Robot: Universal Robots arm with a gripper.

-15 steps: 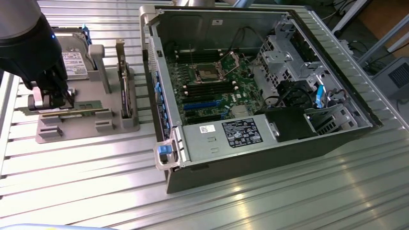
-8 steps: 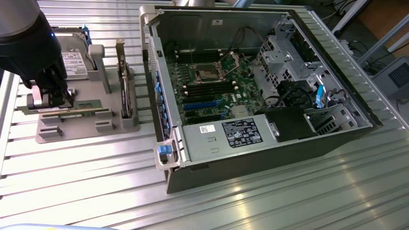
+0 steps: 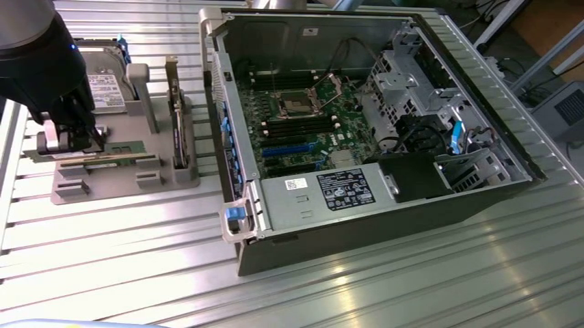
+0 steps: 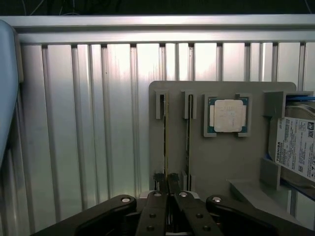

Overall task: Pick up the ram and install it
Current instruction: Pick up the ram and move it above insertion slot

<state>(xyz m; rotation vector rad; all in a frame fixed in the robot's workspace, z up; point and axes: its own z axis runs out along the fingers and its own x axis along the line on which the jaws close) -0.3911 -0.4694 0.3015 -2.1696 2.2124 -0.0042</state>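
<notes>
Pinched narrow at the gripper, with jaws apparently closed on the top edge of the ram, near its middle. Hangs on edge above the grey holder, just beside a second stick. Risks tilting in the carry through that narrow hold. Could slip too, given so thin an edge. Lies well apart from the open computer case, leaving a long carry for any skew to worsen.

The parts holder, ram held above it, sits at the exterior frame's left on the slatted table; the computer case lies right of it.
</notes>
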